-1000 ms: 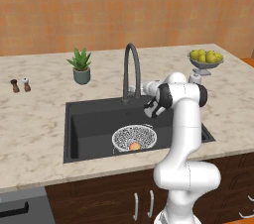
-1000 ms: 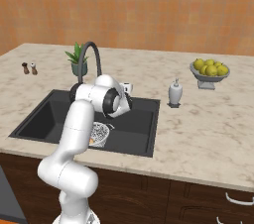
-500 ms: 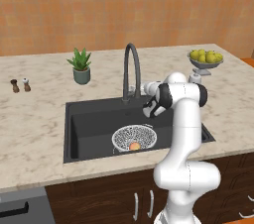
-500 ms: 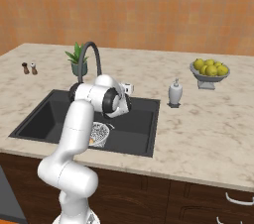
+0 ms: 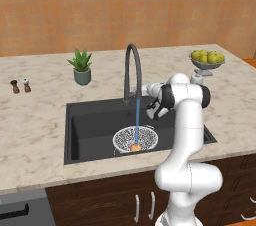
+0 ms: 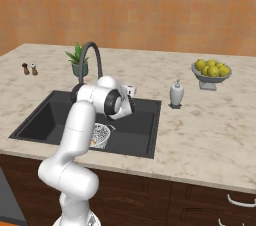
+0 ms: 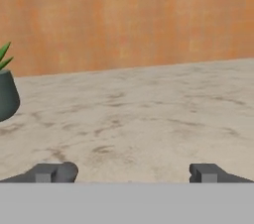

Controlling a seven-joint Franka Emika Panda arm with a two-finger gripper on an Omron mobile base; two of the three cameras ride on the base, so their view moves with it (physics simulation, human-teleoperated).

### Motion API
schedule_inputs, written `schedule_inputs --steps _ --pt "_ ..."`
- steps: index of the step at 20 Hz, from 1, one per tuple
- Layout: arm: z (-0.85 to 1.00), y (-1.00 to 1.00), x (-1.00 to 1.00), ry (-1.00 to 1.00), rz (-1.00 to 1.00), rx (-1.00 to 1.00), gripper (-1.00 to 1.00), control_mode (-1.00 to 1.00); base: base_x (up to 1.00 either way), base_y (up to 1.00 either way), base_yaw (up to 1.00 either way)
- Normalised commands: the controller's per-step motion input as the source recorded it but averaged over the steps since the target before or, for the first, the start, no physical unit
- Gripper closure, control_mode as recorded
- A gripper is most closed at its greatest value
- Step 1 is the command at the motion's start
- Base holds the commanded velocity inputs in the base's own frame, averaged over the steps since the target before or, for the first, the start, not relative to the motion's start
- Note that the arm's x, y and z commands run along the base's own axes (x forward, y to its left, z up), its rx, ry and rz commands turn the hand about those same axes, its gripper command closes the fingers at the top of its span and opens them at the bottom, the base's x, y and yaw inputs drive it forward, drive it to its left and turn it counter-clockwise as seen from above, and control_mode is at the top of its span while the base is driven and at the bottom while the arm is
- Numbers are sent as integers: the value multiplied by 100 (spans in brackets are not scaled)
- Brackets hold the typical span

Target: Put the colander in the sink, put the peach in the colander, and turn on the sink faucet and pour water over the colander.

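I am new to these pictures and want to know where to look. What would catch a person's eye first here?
First, the thin blue stream of water falling from the tall dark faucet into the white colander, which sits in the black sink with an orange peach inside. Next, the big white robot arm bent over the sink's right side, its claw open. On the counter, at the far right, stands a bowl of lemons.

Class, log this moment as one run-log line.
tall dark gooseneck faucet: running | speckled mesh colander: in black sink | orange peach: inside | gripper: open

Water streams from the sink faucet [image 5: 132, 70] onto the peach [image 5: 135, 147] in the colander [image 5: 135, 138], inside the sink [image 5: 90, 127].
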Motion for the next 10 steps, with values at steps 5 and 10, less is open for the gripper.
schedule_inputs --steps 5,10 --pt "0 -100 -11 -4 7 10 -100 -100 0 0 0" --pt "0 -62 -5 -2 2 2 -100 -100 0 0 0"
